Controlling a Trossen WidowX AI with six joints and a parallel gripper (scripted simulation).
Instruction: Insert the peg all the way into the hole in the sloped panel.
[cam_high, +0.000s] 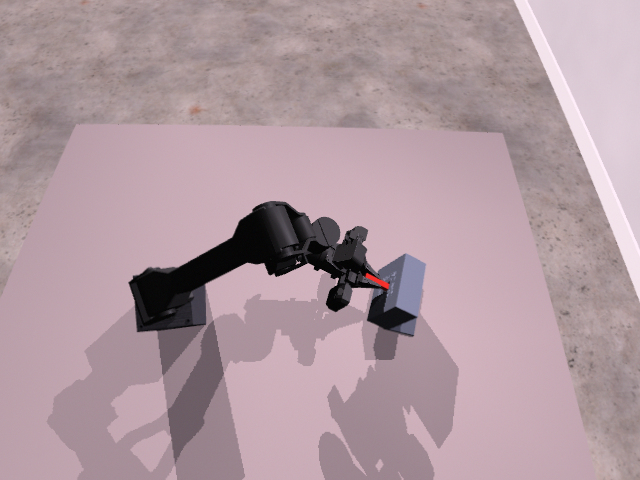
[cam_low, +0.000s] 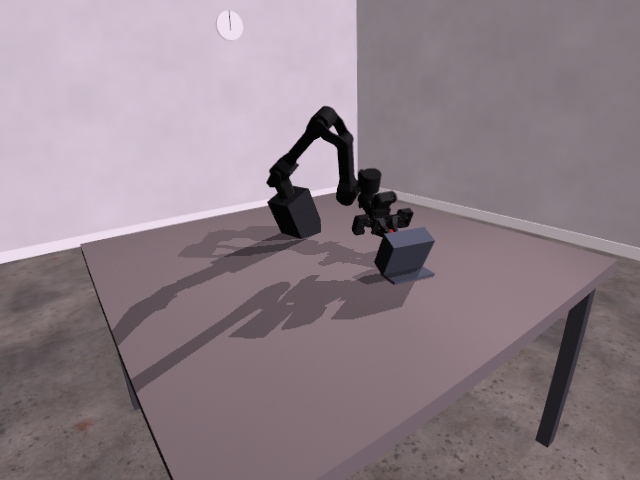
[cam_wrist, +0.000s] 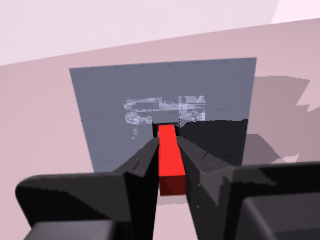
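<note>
Pincer (cam_wrist: 168, 167) is clamped on the red peg (cam_wrist: 168, 155), whose long axis points straight ahead into the sloped panel (cam_wrist: 110, 110), tip seemingly just inside the hole (cam_wrist: 166, 124).

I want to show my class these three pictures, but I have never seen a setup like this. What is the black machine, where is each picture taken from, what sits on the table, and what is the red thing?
The black machine is a jointed robot arm bolted to the table. At its end is a gripper, two fingers that pinch like tongs.

One picture looks down from above. One looks from the side of the room, showing the whole table. The third comes from a camera on the arm's wrist, looking along the fingers.

Besides the arm, the table holds a grey-blue block with a sloped panel that has a dark square hole.

The red thing is a peg, a square bar. The gripper is shut on it, and its far end sits at the mouth of the hole, with most of its length still outside.
</note>
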